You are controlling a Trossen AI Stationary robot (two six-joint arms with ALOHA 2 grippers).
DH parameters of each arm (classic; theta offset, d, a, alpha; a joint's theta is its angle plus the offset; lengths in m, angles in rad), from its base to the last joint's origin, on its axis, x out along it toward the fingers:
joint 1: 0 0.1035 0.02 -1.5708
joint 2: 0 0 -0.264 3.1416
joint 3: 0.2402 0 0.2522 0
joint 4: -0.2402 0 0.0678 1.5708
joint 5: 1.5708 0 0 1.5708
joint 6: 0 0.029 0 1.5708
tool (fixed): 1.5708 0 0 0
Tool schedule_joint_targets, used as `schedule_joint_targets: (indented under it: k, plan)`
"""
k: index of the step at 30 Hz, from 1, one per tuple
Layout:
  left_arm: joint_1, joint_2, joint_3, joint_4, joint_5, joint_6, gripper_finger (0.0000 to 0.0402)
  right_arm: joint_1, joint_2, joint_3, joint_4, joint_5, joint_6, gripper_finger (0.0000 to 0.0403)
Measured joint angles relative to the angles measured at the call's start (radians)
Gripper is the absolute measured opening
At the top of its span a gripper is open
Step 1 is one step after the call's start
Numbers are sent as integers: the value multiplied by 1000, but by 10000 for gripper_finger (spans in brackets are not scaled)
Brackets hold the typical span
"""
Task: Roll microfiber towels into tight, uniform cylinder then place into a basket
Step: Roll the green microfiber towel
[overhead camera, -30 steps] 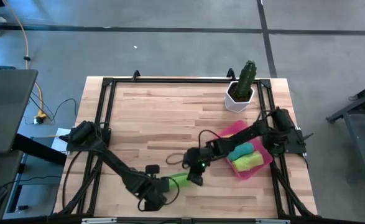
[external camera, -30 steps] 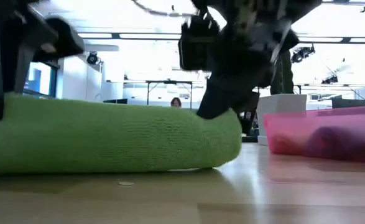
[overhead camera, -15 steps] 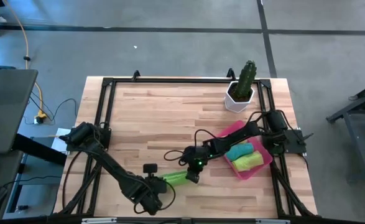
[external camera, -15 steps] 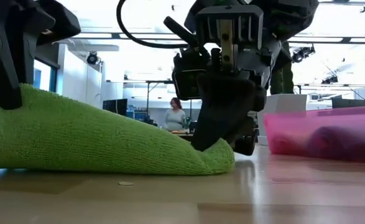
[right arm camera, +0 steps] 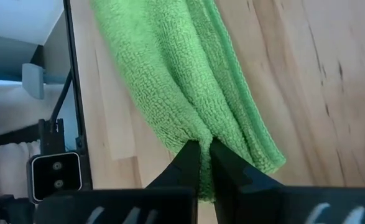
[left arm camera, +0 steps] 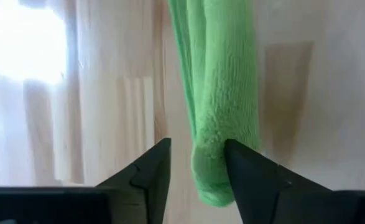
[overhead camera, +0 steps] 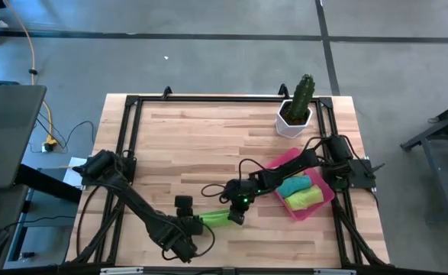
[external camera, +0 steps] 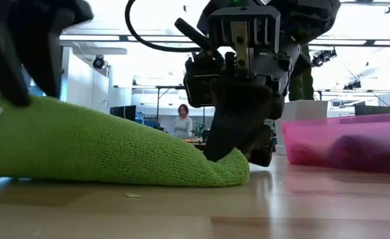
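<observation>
Pinching 1 end of the rolled lime-green microfiber towel (overhead camera: 217, 219), the right gripper (right arm camera: 202, 163) anchors it; the left gripper (left arm camera: 196, 163) stands parted above the other end, likely releasing.

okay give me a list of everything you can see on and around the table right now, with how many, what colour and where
rolled towel: one, lime green, on the wood near the table's front edge, between the two grippers
basket: one, translucent pink-red, at the table's right side
towels in the basket: two showing, one teal and one yellow-green, side by side
cactus pot: one, white with a green cactus, at the back right
table: one, light wood with a black frame
person: one, far off in the room behind
left gripper: dark, open, its fingers above the towel's near end
right gripper: dark, shut on the rolled towel's other end
</observation>
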Motion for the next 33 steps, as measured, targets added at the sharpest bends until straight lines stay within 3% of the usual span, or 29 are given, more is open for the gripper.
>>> schedule_joint_targets:
  k: [3,11,22,29,33]
  plan:
    - [-24,0,39,12,-21,57,146,-3,0,0,0,1,22,5]
    - [-54,22,51,252,-65,220,146,-12,1,0,0,-5,47,5]
    - [6,69,-19,192,-95,197,145,-12,1,-1,5,-1,32,5]
    - [53,66,-109,250,13,152,145,-13,2,-1,12,7,-55,9]
    - [63,58,-158,334,73,149,145,-15,0,-1,17,-9,-145,43]
